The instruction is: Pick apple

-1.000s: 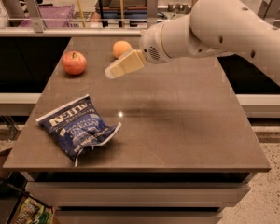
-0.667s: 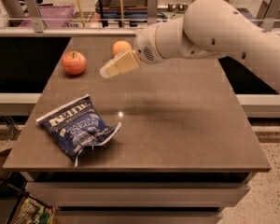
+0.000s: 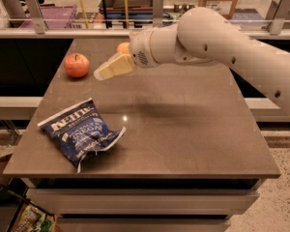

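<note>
Gripper [image 3: 108,69] shifts left, closer to apple [image 3: 77,65].
Apple round, red, faint yellowish blush, sits at table [image 3: 183,129] far-left corner, untouched; can't tell jaw state.

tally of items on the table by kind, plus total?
apple: 1
orange fruit: 1
chip bag: 1
Total: 3
The gripper hangs over the table, just right of the apple and apart from it, partly covering the orange fruit.
</note>
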You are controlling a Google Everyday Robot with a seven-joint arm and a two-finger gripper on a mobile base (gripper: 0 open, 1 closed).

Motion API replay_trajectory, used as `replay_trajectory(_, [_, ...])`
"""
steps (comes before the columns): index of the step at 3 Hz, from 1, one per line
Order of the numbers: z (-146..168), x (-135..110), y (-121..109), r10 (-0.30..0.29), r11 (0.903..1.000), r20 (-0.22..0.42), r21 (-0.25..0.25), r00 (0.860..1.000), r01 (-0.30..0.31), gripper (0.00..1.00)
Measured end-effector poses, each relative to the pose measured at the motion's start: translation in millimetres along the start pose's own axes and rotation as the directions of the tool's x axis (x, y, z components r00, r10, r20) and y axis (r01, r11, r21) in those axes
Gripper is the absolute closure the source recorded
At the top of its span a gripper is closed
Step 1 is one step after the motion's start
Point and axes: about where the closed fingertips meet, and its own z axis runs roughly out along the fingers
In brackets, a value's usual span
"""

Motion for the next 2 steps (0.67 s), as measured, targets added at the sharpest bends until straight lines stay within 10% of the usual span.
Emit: replay_trajectory(2, [45.7,-1.1,5.4,0.024,0.9967,0.088,-0.079,0.996,-0.017,0.0])
